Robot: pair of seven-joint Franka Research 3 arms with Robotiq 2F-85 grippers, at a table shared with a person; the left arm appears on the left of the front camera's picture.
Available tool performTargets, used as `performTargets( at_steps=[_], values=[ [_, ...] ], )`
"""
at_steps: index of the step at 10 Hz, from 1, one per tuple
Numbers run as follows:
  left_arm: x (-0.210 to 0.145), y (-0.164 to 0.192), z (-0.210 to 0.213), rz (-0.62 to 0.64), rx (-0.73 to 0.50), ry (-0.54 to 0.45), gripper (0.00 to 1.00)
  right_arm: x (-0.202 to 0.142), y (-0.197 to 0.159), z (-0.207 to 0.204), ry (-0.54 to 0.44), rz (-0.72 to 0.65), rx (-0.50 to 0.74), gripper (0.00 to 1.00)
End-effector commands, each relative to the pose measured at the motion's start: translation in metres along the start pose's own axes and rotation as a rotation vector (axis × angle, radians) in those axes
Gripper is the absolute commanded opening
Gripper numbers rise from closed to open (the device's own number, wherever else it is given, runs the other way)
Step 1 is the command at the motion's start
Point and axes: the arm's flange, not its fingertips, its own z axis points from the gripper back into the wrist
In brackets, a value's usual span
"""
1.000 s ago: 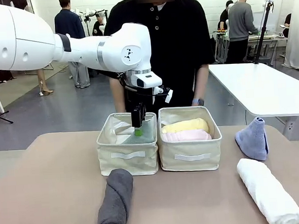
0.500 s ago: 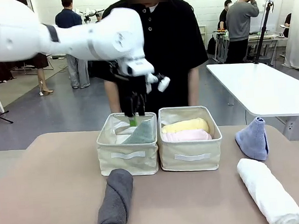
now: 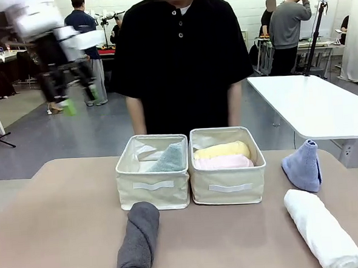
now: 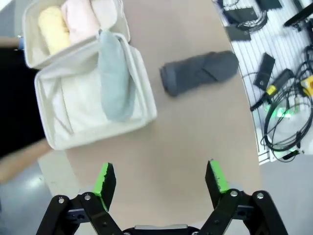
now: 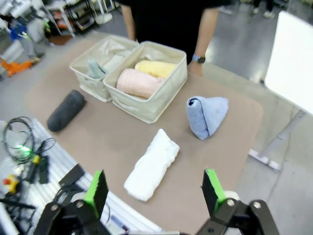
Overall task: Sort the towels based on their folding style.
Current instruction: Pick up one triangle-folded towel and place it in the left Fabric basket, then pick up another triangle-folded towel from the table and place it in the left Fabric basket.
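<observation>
A pale green cone towel lies in the left cream bin. The right bin holds a yellow roll and a pink roll. A dark grey roll lies on the table in front of the left bin. At the right are a light blue cone and a white roll. My left gripper is blurred, high at the upper left, open and empty, looking down on the green cone. My right gripper hangs open high on the near side of the white roll.
A person in a black shirt stands right behind the bins, arms down. A white table stands off to the right. Cables and gear lie beyond the table's near edge. Bare tabletop lies left of the bins.
My left gripper let go of the pale green cone in the left bin, rose out of it and swung up and far to the left.
</observation>
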Motion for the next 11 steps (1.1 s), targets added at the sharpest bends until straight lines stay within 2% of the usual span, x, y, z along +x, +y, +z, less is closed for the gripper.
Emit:
performTargets(
  at_steps=[1, 3, 4, 5, 8, 9, 10, 11],
  values=[
    [-0.034, -0.021, -0.029, 0.142, 0.001, -0.011, 0.95, 0.001, 0.000, -0.002, 0.003, -0.006, -0.013, 1.00],
    [-0.047, -0.029, -0.039, 0.265, 0.009, 0.021, 0.95, 0.001, 0.000, -0.002, 0.003, -0.006, -0.013, 1.00],
    [-0.036, -0.024, -0.050, 0.241, 0.019, 0.118, 0.95, 0.001, 0.000, -0.002, 0.003, -0.006, -0.013, 1.00],
    [-0.066, -0.030, -0.029, 0.209, -0.016, -0.016, 0.95, 0.001, 0.000, -0.002, 0.003, -0.006, -0.013, 1.00],
    [-0.066, -0.030, -0.029, 0.209, -0.016, -0.016, 0.95, 0.001, 0.000, -0.002, 0.003, -0.006, -0.013, 1.00],
    [-0.064, -0.028, -0.036, 0.228, -0.008, 0.013, 0.95, 0.001, 0.000, -0.002, 0.003, -0.006, -0.013, 1.00],
    [-0.085, -0.020, -0.009, 0.297, 0.048, -0.236, 0.95, 0.001, 0.000, -0.002, 0.003, -0.006, -0.013, 1.00],
    [-0.119, -0.023, 0.020, 0.327, 0.133, -0.393, 0.95, 0.001, 0.000, -0.002, 0.003, -0.006, -0.013, 1.00]
  ],
)
